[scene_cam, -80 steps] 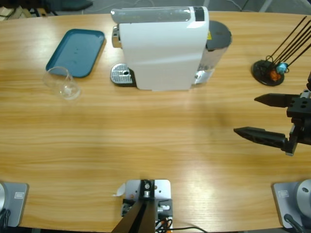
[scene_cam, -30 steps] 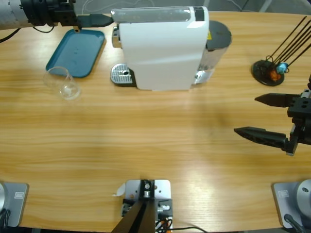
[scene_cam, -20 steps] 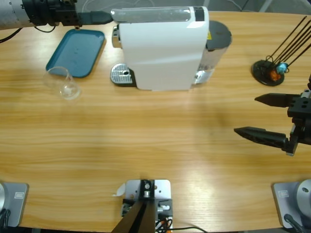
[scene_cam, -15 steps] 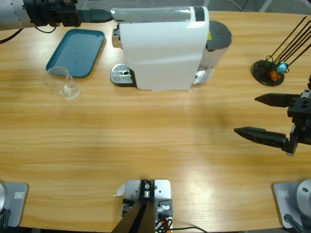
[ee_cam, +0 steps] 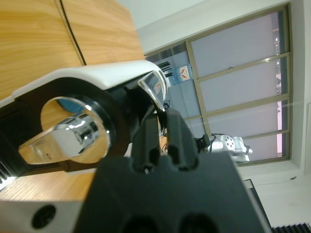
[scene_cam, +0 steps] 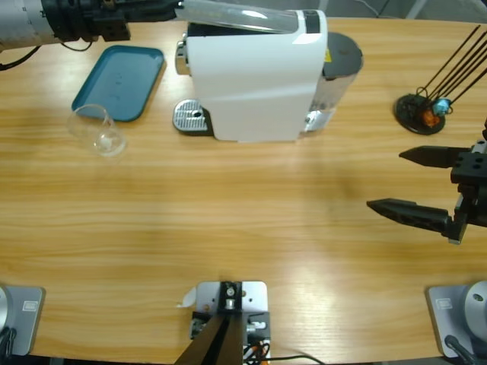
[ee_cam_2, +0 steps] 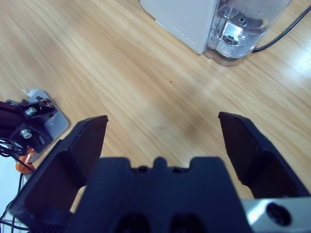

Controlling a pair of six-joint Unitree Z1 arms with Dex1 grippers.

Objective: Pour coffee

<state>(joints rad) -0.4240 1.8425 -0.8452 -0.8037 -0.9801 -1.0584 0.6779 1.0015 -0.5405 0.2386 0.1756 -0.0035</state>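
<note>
While right pincer (scene_cam: 409,182) gapes, left pincer (ee_cam: 163,128) pinches lever (scene_cam: 232,17)

Left pincer (scene_cam: 163,9) raised coffee machine lever (scene_cam: 236,15) — front end now tilted up.

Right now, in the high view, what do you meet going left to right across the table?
Glass → blue tray → drip grate → white coffee machine → black wire stand → right tool.
</note>
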